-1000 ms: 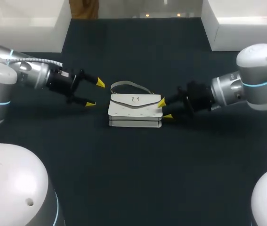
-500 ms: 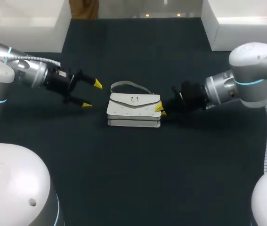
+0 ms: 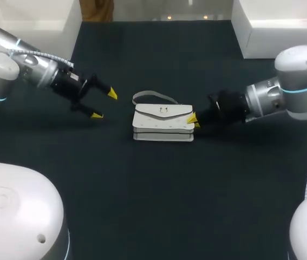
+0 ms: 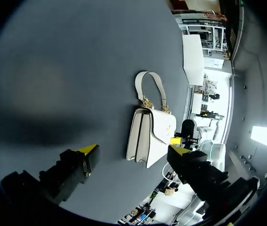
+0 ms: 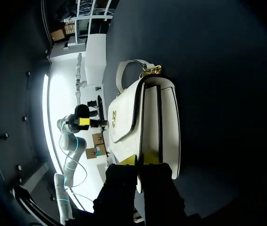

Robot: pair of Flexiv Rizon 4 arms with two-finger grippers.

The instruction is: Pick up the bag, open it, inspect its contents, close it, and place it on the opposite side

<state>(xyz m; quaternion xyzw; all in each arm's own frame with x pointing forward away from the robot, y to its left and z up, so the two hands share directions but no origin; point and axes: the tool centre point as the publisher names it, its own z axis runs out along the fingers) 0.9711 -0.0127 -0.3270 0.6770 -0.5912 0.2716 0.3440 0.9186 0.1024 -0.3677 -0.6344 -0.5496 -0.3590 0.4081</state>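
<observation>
A dark, matte table [image 3: 158,206] fills the scene below my overhead camera, its surface plain and unmarked from the near edge to the far one. A large white box [image 3: 28,27] sits at the far left corner and a second white box [image 3: 283,30] at the far right, well apart, with a strip of dark tabletop running between them. Whether they rest on the table or stand just past its edge cannot be told. Both wrist cameras show the same dark surface [image 4: 76,70] [image 5: 218,70].
</observation>
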